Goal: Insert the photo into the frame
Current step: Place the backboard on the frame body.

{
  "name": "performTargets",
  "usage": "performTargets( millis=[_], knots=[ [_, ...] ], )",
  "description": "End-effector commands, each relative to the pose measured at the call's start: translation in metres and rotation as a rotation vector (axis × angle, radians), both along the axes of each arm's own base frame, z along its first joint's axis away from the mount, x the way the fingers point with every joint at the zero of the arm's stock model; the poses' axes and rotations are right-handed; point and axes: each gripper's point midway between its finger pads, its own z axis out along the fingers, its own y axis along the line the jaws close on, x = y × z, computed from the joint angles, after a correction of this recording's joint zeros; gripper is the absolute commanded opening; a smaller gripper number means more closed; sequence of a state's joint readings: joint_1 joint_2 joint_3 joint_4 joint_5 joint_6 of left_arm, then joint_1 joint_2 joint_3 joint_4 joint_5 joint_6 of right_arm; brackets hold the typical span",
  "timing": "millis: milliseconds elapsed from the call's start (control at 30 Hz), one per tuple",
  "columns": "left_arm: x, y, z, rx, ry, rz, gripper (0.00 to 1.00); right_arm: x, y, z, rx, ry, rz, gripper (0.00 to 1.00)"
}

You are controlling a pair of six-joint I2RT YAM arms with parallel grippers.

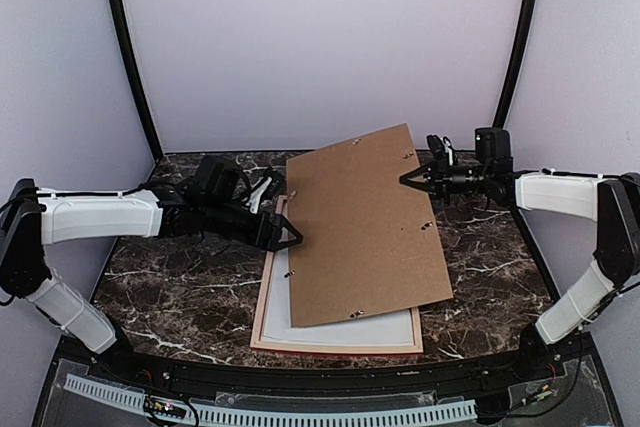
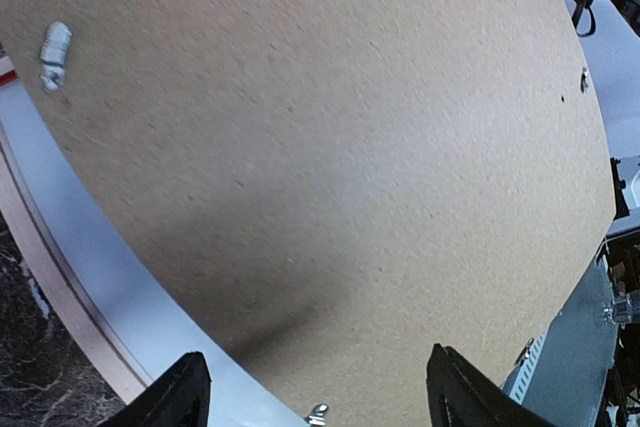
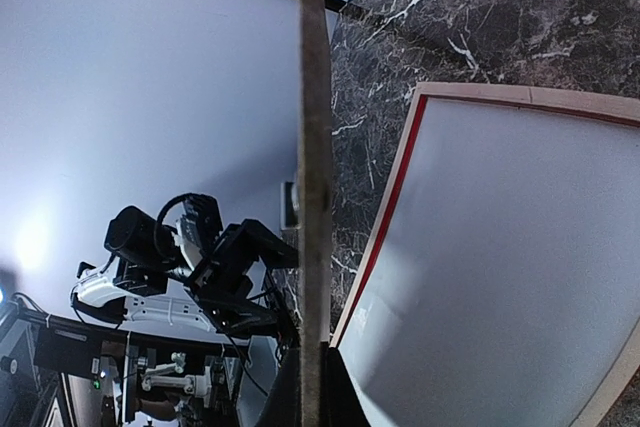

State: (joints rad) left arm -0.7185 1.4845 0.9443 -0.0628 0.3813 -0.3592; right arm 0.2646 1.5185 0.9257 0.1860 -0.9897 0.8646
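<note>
Nearest the arm bases, just below the board's near edge, one thin-railed rectangular frame lies flat on the dark, white-veined marble surface. Its pale wood back faces up, with a red line along the inner edge. One flat white sheet fills it. No printed face shows, so I cannot tell whether this sheet is the photo turned over.

Over the frame slants one large plain brown fibreboard backing board. It covers most of the white sheet and is twisted out of line with the frame, and its right side is raised clear of the frame. Small metal tabs sit along its rim, too small to count surely.

There are two hands, one at each side of the board. At the board's left edge the left hand is spread, its two dark fingers wide apart and pinching nothing, with one tab just ahead of them. At the board's far right edge the right hand is clamped on the rim, which runs edge-on between its fingers in the right wrist view.

Beyond the board stands one plain pale wall, flanked by two dark curved posts.
</note>
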Motion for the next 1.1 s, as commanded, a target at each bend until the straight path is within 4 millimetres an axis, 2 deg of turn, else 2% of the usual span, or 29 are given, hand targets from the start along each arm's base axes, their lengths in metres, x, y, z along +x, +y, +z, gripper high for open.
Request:
performTargets(
  millis=[0,433,1067],
  knots=[
    [-0.021,-0.005,-0.001,0.013,0.012,-0.034,0.77,0.002,0.001,0.036,0.071,-0.097,0.011,0.00],
    [-0.042,-0.003,-0.020,0.074,0.050,-0.042,0.77,0.004,-0.007,0.037,0.083,-0.093,-0.016,0.00],
    [-0.048,-0.017,-0.021,0.087,0.055,-0.086,0.77,0.006,-0.009,0.031,0.083,-0.084,-0.019,0.00]
  ],
)
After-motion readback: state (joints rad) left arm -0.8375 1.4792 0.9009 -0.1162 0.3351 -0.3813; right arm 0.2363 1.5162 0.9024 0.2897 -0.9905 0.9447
